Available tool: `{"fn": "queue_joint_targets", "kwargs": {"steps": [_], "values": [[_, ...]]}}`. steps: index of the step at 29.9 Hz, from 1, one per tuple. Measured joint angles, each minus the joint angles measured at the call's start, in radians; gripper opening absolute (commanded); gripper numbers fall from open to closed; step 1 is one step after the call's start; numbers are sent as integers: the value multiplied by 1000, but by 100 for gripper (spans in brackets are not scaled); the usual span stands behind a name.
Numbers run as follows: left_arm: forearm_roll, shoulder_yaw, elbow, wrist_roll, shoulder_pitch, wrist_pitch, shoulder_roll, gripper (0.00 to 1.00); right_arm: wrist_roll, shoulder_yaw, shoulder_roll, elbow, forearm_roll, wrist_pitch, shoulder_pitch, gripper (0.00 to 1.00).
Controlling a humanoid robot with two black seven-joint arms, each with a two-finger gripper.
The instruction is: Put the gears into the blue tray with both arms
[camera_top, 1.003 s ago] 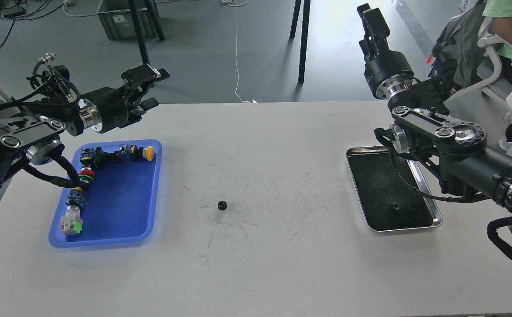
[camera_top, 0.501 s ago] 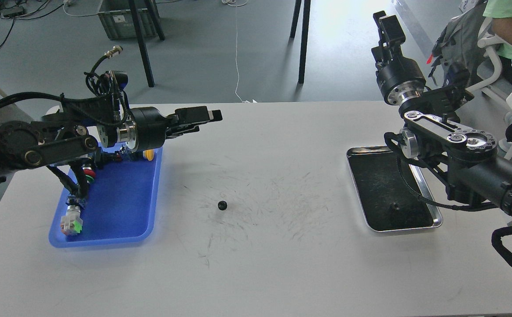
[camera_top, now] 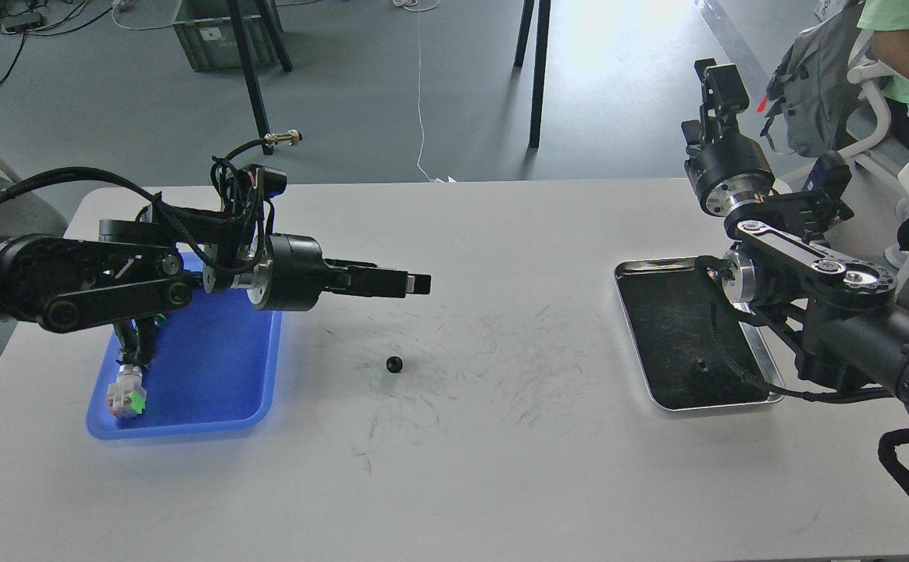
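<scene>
The left gripper points toward 3 o'clock over the white table, tilted down well above the tabletop and holding nothing; seen side-on, its fingers blur into one dark bar, so I cannot tell whether they are parted or closed. Behind it, at 9 o'clock, the left arm stretches back to the picture's edge, its wrist and cable loops hanging over the top half of the blue tray.

One gear lies on the bare table at about 7 o'clock from the left fingertips, near them but apart — a small black toothed wheel, well clear of the tray's right rim. Inside the blue tray, at its lower left corner, sits a push-button switch with a green cap; others above it are mostly hidden by the arm.

The right gripper is raised at the far right, pointing toward 12 o'clock beyond the table's back edge. It is small and dark, and I cannot tell its state either; nothing shows in it. The right arm runs down toward 5 o'clock, crossing the right rim of the steel tray.

On the black inside of the steel tray, toward its near end, lies the second gear — barely visible against the dark floor, well apart from the first gear and far from the blue tray.
</scene>
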Motion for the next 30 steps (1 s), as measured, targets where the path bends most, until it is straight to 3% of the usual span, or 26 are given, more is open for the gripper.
{"fn": "queue_joint_targets", "kwargs": {"steps": [10, 15, 30], "values": [[135, 72, -9, 0, 1, 35, -46, 98, 0, 28, -4, 8, 2, 4, -37, 96], [276, 133, -3, 0, 4, 131, -119, 98, 0, 28, -4, 8, 2, 5, -38, 96], [325, 182, 131, 0, 27, 198, -238, 94, 0, 96, -28, 9, 26, 43, -89, 97]]}}
